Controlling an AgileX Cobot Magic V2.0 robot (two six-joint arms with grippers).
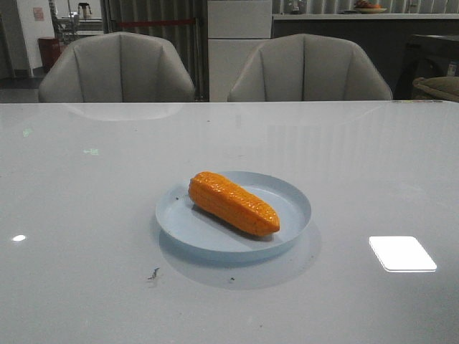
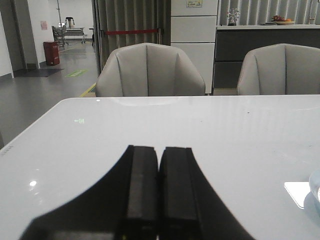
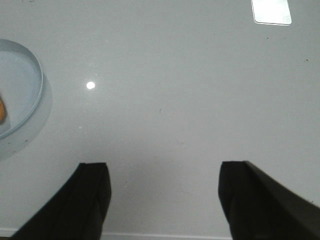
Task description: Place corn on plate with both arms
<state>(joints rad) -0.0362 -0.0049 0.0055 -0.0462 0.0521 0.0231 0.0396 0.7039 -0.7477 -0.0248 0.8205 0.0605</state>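
Note:
The orange corn [image 1: 233, 203] lies on the pale blue plate [image 1: 290, 193] at the middle of the table, its thick end toward the back left. Neither arm shows in the front view. My left gripper [image 2: 160, 155] is shut and empty, held over bare table to the left of the plate, whose rim [image 2: 315, 182] just shows. My right gripper [image 3: 162, 172] is open and empty above bare table to the right of the plate [image 3: 20, 85], with a sliver of the corn [image 3: 2, 111] at the picture's edge.
Two grey chairs [image 1: 118, 68] [image 1: 308, 68] stand behind the table's far edge. A bright light reflection [image 1: 401, 253] lies on the glossy table right of the plate. The table's near edge [image 3: 165, 236] shows under my right gripper.

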